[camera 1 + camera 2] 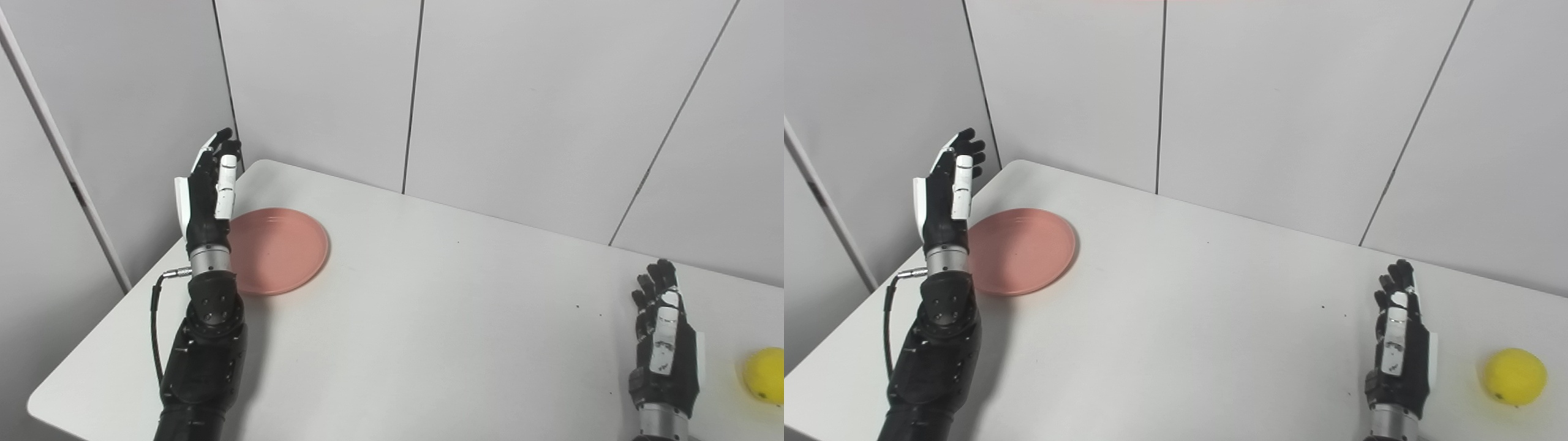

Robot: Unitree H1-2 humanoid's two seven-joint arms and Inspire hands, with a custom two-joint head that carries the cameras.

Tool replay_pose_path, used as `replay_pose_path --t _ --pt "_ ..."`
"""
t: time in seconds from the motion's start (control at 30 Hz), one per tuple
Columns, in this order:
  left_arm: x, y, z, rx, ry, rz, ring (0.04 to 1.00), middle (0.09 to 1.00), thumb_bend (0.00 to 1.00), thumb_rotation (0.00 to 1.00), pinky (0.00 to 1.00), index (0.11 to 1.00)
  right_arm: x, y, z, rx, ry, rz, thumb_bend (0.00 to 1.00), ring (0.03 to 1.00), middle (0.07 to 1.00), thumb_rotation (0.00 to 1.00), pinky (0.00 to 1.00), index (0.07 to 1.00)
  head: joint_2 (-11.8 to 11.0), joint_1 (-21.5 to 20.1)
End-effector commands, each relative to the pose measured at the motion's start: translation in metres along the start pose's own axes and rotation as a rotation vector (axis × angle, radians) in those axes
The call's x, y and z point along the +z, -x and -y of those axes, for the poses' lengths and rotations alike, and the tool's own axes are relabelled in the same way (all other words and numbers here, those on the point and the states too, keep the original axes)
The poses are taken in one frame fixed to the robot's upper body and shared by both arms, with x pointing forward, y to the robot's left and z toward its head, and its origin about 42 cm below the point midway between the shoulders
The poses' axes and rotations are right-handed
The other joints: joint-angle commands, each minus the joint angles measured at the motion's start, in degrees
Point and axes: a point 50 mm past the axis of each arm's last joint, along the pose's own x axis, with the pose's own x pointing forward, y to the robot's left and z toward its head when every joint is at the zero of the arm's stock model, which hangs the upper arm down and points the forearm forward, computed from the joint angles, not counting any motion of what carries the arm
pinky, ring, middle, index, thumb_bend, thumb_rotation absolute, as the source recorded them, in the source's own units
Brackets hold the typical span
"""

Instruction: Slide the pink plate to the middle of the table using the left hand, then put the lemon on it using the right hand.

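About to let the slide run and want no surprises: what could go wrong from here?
The pink plate sits near the table's far left corner, and the left hand is raised beside it, so a poor push could tip it or send it off the edge. The lemon is round and may roll on the table.

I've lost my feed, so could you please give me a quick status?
Left hand open beside plate. Right hand open, lemon untouched at right. Table middle unobstructed.
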Motion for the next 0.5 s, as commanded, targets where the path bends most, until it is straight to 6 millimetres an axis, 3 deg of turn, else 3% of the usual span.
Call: replay_pose_path --t 0.0,0.47 --pt "0.017 -0.015 -0.007 0.017 0.000 0.068 0.799 0.799 0.63 1.00 0.79 0.786 -0.018 0.017 0.011 -0.013 0.009 -0.044 0.71 0.944 0.941 0.90 0.96 0.927 0.05 0.05" --pt "-0.006 -0.018 -0.041 0.039 -0.037 -0.032 0.779 0.787 0.70 1.00 0.75 0.769 -0.016 0.016 0.012 -0.019 0.006 -0.035 0.67 0.936 0.931 0.90 0.95 0.916 0.36 0.95"
